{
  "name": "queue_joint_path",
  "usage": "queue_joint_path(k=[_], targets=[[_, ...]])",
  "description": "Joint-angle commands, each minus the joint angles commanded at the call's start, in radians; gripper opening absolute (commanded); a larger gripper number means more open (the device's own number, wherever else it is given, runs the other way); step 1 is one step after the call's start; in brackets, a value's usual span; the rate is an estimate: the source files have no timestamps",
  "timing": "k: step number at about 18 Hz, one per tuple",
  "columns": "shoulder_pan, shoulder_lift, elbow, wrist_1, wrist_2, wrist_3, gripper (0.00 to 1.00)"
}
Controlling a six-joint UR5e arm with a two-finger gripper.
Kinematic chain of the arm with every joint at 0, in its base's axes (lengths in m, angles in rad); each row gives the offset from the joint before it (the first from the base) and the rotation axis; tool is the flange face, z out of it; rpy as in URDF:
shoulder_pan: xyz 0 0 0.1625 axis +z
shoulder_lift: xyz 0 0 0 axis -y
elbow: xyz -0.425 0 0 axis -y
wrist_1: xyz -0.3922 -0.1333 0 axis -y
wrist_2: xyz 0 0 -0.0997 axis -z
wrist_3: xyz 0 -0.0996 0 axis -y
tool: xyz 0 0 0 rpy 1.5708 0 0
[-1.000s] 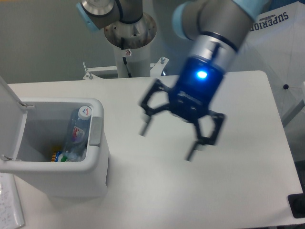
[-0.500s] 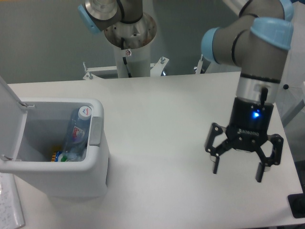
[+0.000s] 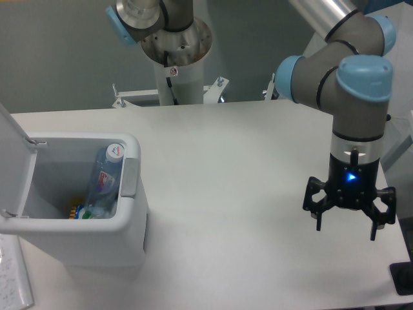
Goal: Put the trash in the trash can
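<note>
Since the earlier frames the gripper (image 3: 349,219) had swung from mid-tabletop out to the far right edge, well apart from the trash can (image 3: 132,219). Its fingers stood spread, holding nothing. Trash can sat at the left of the tabletop (image 3: 232,161), lid (image 3: 13,161) flipped up. Inside: the plastic bottle (image 3: 106,177) leaning against the right wall, cap up, and the wrapper (image 3: 79,211) low beside it. Task looked done. Risk, as I judged it: the bottle stood tall near the rim; a lid closing on it might jam or tip the trash can.
</note>
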Motion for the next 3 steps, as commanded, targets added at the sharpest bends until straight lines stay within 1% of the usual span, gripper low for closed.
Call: queue_joint_path(k=[2, 3], targets=[[0.000, 0.000, -0.017, -0.064, 0.070, 0.058, 1.00], [0.000, 0.000, -0.023, -0.087, 0.104, 0.078, 1.00]])
